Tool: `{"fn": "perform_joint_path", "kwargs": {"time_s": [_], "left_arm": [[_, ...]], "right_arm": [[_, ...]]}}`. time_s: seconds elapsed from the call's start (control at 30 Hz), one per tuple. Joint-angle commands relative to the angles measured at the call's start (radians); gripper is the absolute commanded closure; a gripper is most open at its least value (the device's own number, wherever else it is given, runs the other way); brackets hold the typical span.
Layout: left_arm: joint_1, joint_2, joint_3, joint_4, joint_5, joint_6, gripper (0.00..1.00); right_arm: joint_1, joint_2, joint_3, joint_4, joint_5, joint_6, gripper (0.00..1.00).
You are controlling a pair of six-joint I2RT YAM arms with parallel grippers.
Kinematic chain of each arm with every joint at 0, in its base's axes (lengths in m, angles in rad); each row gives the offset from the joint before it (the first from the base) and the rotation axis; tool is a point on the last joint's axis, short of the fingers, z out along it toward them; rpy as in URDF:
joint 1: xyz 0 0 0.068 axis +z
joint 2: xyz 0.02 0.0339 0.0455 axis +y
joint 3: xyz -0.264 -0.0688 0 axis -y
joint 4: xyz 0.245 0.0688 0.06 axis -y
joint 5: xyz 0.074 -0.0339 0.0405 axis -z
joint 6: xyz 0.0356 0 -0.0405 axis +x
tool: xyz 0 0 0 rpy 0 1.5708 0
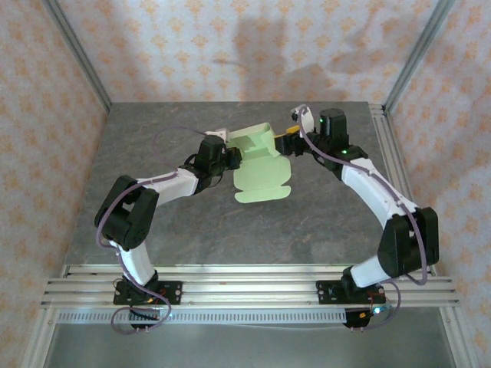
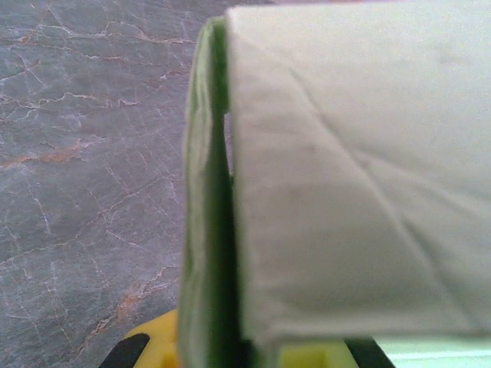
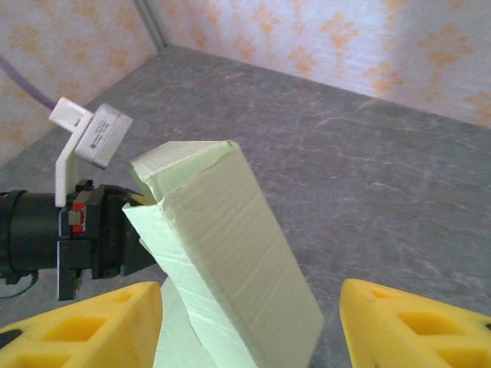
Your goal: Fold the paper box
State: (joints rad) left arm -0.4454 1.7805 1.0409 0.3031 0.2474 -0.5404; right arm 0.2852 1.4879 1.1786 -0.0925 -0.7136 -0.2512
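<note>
Pale-green card, thin and easily creased, is what the paper box (image 1: 259, 170) is made of. The fold in hand therefore wants slow, even pressure along the scored line, not a push in the middle of a panel. By my reading the step is raising and closing the walls: one part of the box stands up, while its broad flap lies flat on the grey table (image 1: 153, 146) on the side nearer the arms. The standing panel should be squared against its neighbour before any tab is tucked. The holding side should keep its grip until the other side has the panel under control, or the card could flop flat.

The box sits toward the far side of the table, between the two grippers. The left gripper (image 1: 232, 158) meets its left edge. In the left wrist view a doubled edge of card runs down between the yellow fingers (image 2: 149, 341), which sit close on either side, so it looks clamped on the card. The right gripper (image 3: 249, 295) is at the box's right end with its fingers spread wide. The tall standing panel rises in the gap between them, touching neither as far as I can see.
</note>
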Motion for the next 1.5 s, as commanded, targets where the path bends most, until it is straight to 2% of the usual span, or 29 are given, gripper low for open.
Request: {"fn": "perform_joint_path", "kwargs": {"time_s": [0.0, 0.27, 0.47, 0.8, 1.1, 1.47], "left_arm": [[-0.004, -0.044, 0.008, 0.033, 0.009, 0.022, 1.0], [-0.006, -0.045, 0.007, 0.033, 0.011, 0.022, 1.0], [-0.005, -0.048, 0.003, 0.033, 0.006, 0.022, 1.0], [-0.006, -0.052, 0.008, 0.029, 0.009, 0.026, 1.0], [-0.006, -0.052, 0.013, 0.027, 0.008, 0.023, 1.0], [-0.006, -0.056, 0.015, 0.018, 0.006, 0.021, 1.0]], "right_arm": [[0.006, 0.043, 0.051, -0.019, -0.103, -0.043, 0.39], [0.068, 0.116, 0.129, -0.127, 0.001, -0.149, 0.44], [0.121, 0.135, 0.138, -0.138, 0.164, -0.184, 0.56], [0.238, 0.143, 0.126, -0.046, 0.601, -0.198, 0.63], [0.339, 0.168, 0.118, 0.054, 0.917, -0.24, 0.7], [0.437, 0.243, 0.105, 0.185, 1.185, -0.309, 0.84]]}}
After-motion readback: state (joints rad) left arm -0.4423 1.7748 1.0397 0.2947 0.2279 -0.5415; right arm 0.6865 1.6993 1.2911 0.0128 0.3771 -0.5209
